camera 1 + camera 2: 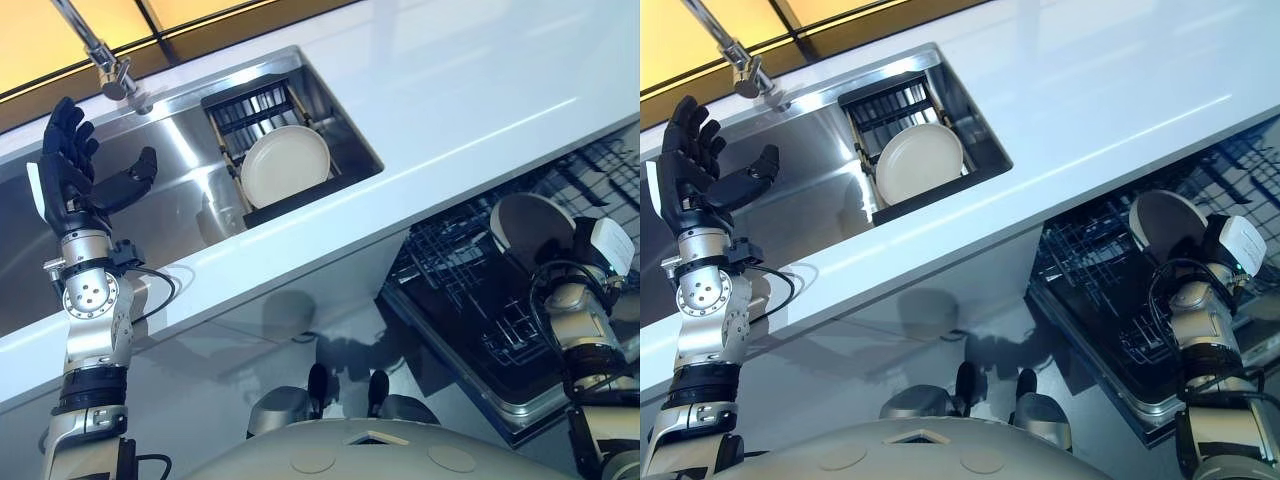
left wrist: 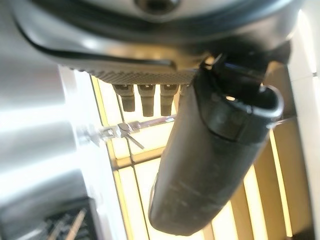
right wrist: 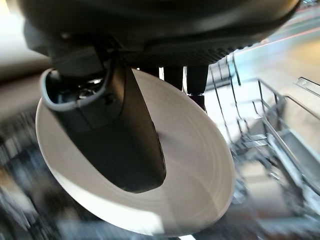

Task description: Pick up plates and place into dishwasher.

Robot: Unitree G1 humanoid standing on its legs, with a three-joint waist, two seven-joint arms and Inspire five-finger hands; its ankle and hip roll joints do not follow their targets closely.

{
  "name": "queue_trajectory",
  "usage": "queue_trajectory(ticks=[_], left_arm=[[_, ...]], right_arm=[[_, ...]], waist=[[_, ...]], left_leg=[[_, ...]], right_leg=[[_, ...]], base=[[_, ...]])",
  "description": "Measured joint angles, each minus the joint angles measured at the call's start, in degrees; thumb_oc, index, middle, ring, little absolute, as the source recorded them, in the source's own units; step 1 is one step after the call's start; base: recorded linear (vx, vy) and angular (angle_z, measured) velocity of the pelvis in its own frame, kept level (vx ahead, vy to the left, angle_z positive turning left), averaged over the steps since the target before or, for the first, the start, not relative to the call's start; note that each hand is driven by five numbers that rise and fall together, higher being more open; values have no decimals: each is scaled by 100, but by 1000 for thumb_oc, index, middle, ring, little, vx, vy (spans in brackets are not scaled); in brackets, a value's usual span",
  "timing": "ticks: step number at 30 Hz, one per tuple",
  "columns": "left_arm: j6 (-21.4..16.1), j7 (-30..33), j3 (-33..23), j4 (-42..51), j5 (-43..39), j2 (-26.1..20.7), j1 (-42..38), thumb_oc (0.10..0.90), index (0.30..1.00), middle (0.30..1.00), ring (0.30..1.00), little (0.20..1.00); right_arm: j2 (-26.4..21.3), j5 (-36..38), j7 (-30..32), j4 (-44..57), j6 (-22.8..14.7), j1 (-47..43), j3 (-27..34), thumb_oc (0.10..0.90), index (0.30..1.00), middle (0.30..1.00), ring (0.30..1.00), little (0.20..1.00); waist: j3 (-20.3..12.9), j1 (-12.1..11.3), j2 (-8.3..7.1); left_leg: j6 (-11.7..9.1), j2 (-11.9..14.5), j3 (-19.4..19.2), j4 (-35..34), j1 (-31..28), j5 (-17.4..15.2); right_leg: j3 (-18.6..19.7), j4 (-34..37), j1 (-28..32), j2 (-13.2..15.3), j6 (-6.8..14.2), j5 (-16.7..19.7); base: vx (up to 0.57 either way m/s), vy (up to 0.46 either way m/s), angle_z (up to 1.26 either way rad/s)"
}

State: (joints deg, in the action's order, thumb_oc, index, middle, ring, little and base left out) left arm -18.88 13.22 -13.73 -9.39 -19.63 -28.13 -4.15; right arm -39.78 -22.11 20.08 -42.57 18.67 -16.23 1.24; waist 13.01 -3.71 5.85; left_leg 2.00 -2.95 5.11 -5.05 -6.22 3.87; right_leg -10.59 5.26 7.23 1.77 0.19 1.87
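Right wrist view: right hand [image 3: 115, 135] pinches a plate [image 3: 200, 165] over the dishwasher rack [image 1: 470, 290]; left hand [image 1: 65, 165] raised, fingers spread.

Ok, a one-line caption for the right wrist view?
Right robot hand pinching a white plate above the dishwasher rack.

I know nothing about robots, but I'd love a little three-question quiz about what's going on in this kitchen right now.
1. True or false: the right hand grips a plate over the dishwasher rack.
2. Where does the other plate lie?
A. On the white counter
B. In the dark rack inside the sink
C. In the left hand
3. Fill in: the left hand is raised near the ____, fingers spread, holding nothing.

Key: 1 true; 2 B; 3 tap
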Motion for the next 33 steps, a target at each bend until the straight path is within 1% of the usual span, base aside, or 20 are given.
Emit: queue_trajectory(ticks=[3, 5, 10, 11, 12, 17, 19, 22, 27, 30, 33], left_arm=[[3, 1, 32, 0, -21, -149, -1, 800, 900, 900, 900, 900], [5, -9, 52, 0, -52, -292, -17, 800, 900, 900, 900, 900], [7, -64, 52, 1, -122, -436, -61, 800, 900, 900, 900, 900], [8, -100, 56, 1, -146, -436, -71, 800, 900, 900, 900, 900], [7, -132, 58, 5, -166, -436, -77, 800, 900, 900, 900, 900], [27, -237, 58, 5, -291, -436, -75, 800, 900, 900, 900, 900], [31, -315, 57, 5, -291, -431, -54, 800, 900, 900, 900, 900], [32, -478, 55, 6, -282, -420, -34, 800, 900, 900, 900, 900], [28, -569, 45, 61, -277, -387, 26, 800, 900, 900, 900, 900], [24, -604, 41, 232, -273, -333, 182, 800, 900, 900, 900, 900], [24, -637, 29, 269, -272, -223, 191, 800, 900, 900, 900, 900]], right_arm=[[-93, -41, -99, -241, 363, -366, -16, 100, 300, 300, 300, 200], [-203, -172, -213, -485, 578, -707, -213, 100, 300, 300, 300, 200], [-248, -234, -420, -1090, 716, -1270, -218, 100, 300, 300, 300, 200], [-256, -234, -443, -1168, 728, -1330, -218, 427, 580, 580, 580, 527], [-260, -237, -444, -1181, 726, -1337, -227, 800, 900, 900, 900, 900], [-259, -128, -424, -1026, 623, -1274, -275, 800, 900, 900, 900, 900], [-227, 178, -393, -417, 554, -974, -198, 800, 900, 900, 900, 900], [-60, 424, -252, 468, 159, -467, -69, 800, 900, 900, 900, 900], [309, 683, -44, 1366, -596, 62, 451, 800, 900, 900, 900, 900], [350, 816, -2, 1661, -857, 369, 685, 800, 900, 900, 900, 900], [386, 963, 93, 1801, -932, 565, 947, 800, 900, 900, 900, 900]], waist=[[107, -110, 2], [182, -128, -15], [196, -170, -32], [198, -182, -34], [200, -213, -38], [222, -258, -72], [226, -243, -77], [238, -183, -86], [265, -131, -128], [266, -77, -133], [265, -28, -136]], left_leg=[[-5, -1, 18, 0, 10, 7], [-10, -9, 81, 0, 41, 21], [-12, -22, 176, 0, 193, 79], [-12, -22, 188, 0, 191, 80], [-12, -22, 192, 0, 191, 79], [-4, -30, 205, 0, 164, 85], [-1, -31, 190, 0, 147, 87], [1, -29, 155, 0, 78, 84], [3, -10, -16, -3, 19, 50], [17, -11, -80, -3, -15, 17], [28, -7, -152, -2, -46, -4]], right_leg=[[-5, 0, -2, -2, 1, -1], [-8, 0, -13, 2, 2, -2], [-49, -1, -118, 9, 2, 0], [-65, -1, -110, 9, 3, 0], [-70, 0, -108, 9, 3, 0], [-77, -1, -77, 15, 3, 0], [-69, -1, -71, 16, 3, 0], [-23, -2, -22, 12, 3, 1], [180, -1, -18, -5, 4, 3], [236, -1, -10, -1, 6, 5], [305, -1, -13, -4, 7, 8]], base=[[-50, 7, 5], [-70, 17, 10], [-34, 23, 13], [16, 25, 8], [26, 25, 5], [43, 29, 2], [14, 35, -3], [-21, 35, -6], [-40, 31, -15], [-41, 16, -13], [-43, 18, -13]])
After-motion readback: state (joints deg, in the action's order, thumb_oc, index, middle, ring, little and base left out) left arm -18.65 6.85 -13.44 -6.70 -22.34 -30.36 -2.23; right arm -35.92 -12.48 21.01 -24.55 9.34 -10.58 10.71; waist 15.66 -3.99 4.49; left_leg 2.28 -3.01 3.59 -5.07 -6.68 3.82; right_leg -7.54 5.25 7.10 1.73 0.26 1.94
